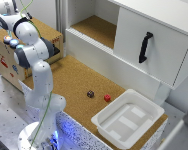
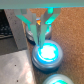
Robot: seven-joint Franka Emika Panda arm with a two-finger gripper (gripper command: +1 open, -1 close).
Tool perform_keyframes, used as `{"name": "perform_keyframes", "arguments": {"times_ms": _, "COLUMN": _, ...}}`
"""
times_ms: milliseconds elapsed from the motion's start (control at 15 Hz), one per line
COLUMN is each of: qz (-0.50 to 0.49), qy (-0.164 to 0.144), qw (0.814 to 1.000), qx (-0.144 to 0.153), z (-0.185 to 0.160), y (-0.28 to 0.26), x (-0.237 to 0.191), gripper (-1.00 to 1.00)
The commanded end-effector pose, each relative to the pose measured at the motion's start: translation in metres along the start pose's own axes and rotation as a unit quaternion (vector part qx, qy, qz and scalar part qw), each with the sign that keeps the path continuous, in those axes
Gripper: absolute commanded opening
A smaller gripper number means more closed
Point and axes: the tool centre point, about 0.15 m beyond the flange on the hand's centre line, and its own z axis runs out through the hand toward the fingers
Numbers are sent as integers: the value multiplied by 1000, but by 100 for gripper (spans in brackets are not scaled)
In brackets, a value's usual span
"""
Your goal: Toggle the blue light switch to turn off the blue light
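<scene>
Cork covers the table, bounded by white cabinetry with a black-handled sliding door. From my remote station, the wrist view shows the small rounded blue light glowing on its round grey base, directly under the pincer. The pincer's fingers stand fully shut with nothing between them; contact with the lamp cannot be confirmed. Only the exterior view shows the white plastic tray, a small red cube and a dark cube; there the lamp is to the left of the arm.
</scene>
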Motion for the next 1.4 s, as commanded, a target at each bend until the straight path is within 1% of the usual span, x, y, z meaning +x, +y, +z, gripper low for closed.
{"name": "perform_keyframes", "arguments": {"times_ms": 0, "qz": 34, "qy": -16, "qw": 999, "qx": -22, "z": 18, "y": 5, "x": -2, "gripper": -100}}
{"name": "perform_keyframes", "arguments": {"times_ms": 267, "qz": 60, "qy": -2, "qw": 998, "qx": -13, "z": 32, "y": 10, "x": -5, "gripper": -100}}
{"name": "perform_keyframes", "arguments": {"times_ms": 467, "qz": 66, "qy": 1, "qw": 998, "qx": -5, "z": 42, "y": 10, "x": -6, "gripper": -100}}
{"name": "perform_keyframes", "arguments": {"times_ms": 733, "qz": 83, "qy": 29, "qw": 996, "qx": -3, "z": 49, "y": 18, "x": 3, "gripper": -100}}
{"name": "perform_keyframes", "arguments": {"times_ms": 1000, "qz": 90, "qy": 22, "qw": 996, "qx": 8, "z": 63, "y": 13, "x": -5, "gripper": -100}}
{"name": "perform_keyframes", "arguments": {"times_ms": 1333, "qz": 100, "qy": 16, "qw": 995, "qx": 1, "z": 52, "y": 4, "x": -19, "gripper": -100}}
